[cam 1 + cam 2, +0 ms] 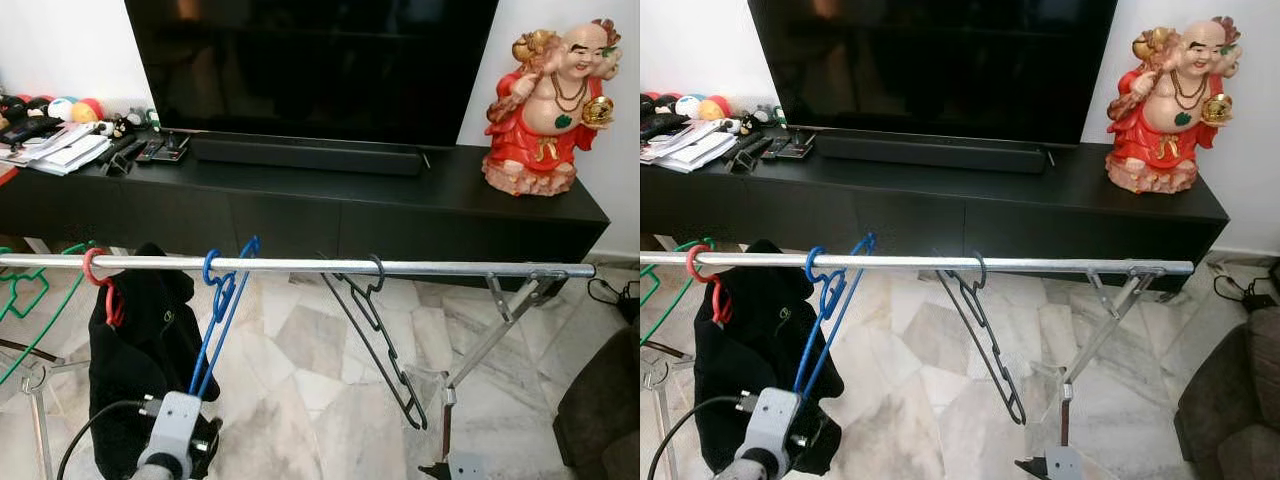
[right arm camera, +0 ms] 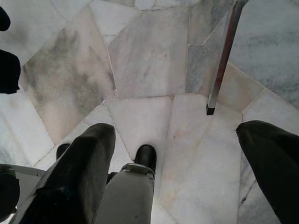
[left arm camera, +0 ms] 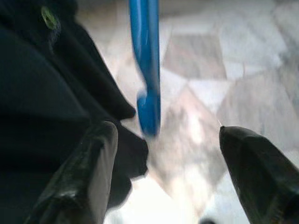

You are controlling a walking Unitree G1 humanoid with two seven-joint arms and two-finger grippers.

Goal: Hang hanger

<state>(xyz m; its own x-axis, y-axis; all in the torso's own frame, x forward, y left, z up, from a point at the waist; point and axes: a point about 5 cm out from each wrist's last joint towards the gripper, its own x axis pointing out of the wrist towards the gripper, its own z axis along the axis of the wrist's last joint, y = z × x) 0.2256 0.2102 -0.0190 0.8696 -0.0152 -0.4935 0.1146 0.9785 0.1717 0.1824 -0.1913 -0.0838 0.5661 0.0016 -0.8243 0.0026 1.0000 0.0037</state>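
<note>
Now the blue hanger (image 1: pixel 222 310) hangs by its hook on the metal rail (image 1: pixel 300 265), and the left gripper (image 3: pixel 161 172) sits just below it.

Its two black fingers (image 3: pixel 88 172) are spread wide and grip nothing; the hanger's lower end dangles between and ahead of them, beside the black garment (image 1: pixel 140 350) on the red hanger (image 1: pixel 100 280). A black hanger (image 1: pixel 375 340) hangs further along. Judging by this, the hanging step looks done, and the next move calls for drawing the arm down and clear without snagging. The right gripper (image 2: pixel 175 154) hangs over the marble floor (image 2: pixel 145 56), also wide open and empty.
</note>
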